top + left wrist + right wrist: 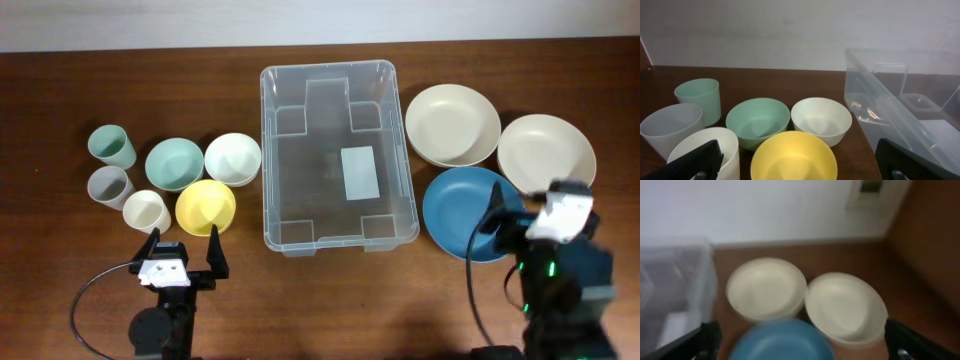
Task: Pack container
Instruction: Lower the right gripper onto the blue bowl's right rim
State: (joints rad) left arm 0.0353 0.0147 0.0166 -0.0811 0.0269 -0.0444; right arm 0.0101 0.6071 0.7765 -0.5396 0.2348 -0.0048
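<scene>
The container (268, 160) is a large clear bin standing empty in the middle of the table, with a white label on its base. In the left wrist view its near wall (890, 110) rises on the right. My left gripper (184, 248) is open near the front edge, just short of a yellow bowl (205, 207). That bowl (792, 155) lies between the spread fingers in the left wrist view. My right gripper (535, 232) is open high above the right side of a blue plate (465, 210). Nothing is held by either one.
Left of the bin stand a green cup (111, 146), a grey cup (108, 186), a white cup (146, 211), a green bowl (174, 164) and a white bowl (232, 158). Right of it lie two cream plates (452, 125) (546, 152).
</scene>
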